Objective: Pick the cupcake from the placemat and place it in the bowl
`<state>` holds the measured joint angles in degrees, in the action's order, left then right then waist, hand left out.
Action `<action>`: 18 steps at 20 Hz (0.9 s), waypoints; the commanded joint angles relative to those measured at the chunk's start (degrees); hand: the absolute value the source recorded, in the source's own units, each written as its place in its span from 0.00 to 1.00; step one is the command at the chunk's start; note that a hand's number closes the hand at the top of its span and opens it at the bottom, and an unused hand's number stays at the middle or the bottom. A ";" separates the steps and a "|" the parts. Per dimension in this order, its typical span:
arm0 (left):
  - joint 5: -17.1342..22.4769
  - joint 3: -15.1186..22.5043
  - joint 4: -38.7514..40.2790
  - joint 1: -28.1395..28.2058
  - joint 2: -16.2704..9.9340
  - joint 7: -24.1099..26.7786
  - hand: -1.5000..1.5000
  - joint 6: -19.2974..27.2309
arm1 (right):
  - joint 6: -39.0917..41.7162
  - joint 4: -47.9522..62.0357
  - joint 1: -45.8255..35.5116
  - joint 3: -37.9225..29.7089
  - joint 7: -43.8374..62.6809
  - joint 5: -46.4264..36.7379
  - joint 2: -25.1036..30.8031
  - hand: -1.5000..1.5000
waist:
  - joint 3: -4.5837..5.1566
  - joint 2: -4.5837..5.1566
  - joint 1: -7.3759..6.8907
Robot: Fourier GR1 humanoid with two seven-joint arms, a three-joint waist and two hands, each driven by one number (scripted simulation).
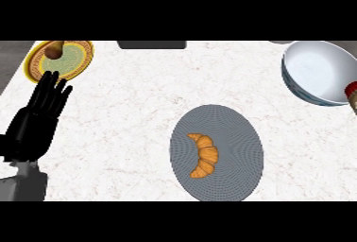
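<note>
Croissant (203, 155), not a cupcake, lies mid-placemat (237, 142) on the worktop (125, 118), well apart from the bowl (320, 66); I judge it light, flaky, easily crushed, best pinched across its thick middle, while my left hand (35, 123) rests with fingers straight, my right unseen

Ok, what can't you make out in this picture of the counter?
- Right hand: shows nowhere in the head view.
- Red and cream thing beside the bowl: cut off by the right edge, so I cannot say what it is.
- Dark grey object: cropped by the top edge.
- Brown item on the yellow plate: too small to identify.
</note>
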<state>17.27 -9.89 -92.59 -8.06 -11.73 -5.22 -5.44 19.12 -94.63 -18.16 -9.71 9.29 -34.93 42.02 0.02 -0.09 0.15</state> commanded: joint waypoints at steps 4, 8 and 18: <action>-2.44 0.60 5.68 -2.30 1.42 4.43 0.50 -0.01 | -6.48 15.93 -7.49 -4.43 -5.82 -2.03 -1.19 1.00 | -0.02 0.30 -0.55; -1.07 0.65 3.09 -3.64 0.80 -0.02 0.50 0.46 | -9.11 29.73 -17.12 -4.94 -8.33 -3.03 -1.01 1.00 | -0.03 0.39 -1.11; -1.74 3.35 1.80 -2.71 3.06 1.17 0.50 -0.29 | -21.58 63.57 -30.87 -6.16 -22.43 -7.89 -1.51 1.00 | -0.18 1.32 -3.68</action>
<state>16.59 -8.59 -90.07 -10.54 -10.39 -4.09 -6.40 2.08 -41.15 -44.95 -16.52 -10.02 -40.17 41.64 -0.09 0.90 -2.69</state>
